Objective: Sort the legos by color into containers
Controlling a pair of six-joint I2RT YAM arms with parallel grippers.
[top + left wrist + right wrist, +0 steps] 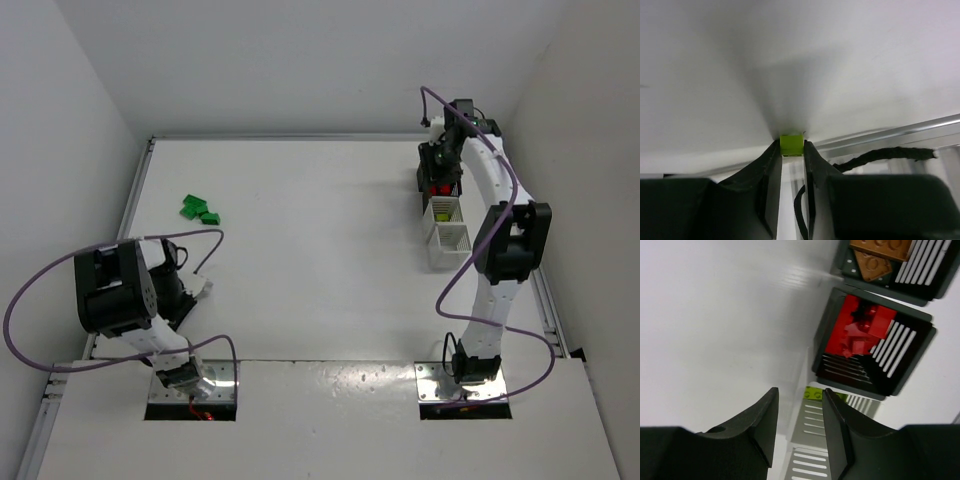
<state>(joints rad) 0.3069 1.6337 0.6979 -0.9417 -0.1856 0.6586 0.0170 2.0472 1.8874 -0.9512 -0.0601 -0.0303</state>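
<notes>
a cluster of legos [200, 209] lies at the far left of the desk [320, 260], well apart from the row of containers [444, 225] running near to far along the right side. the right gripper [800, 392] hangs over that row; beyond it one container [819, 340] holds a heap of bricks [860, 330], and the next container [846, 265] holds flat pieces [880, 250]. a single lego [791, 144] sits between the left gripper [791, 148] fingertips, by the desk's left edge.

We take this for a robotics lab cell. A bare white table [320, 270] is boxed in by plain white walls [70, 130]. A left arm [125, 290] and right arm [500, 250] are bolted to metal plates [222, 374], with purple cables [440, 297], an aluminium rail [131, 200] and slatted bins [432, 240].
</notes>
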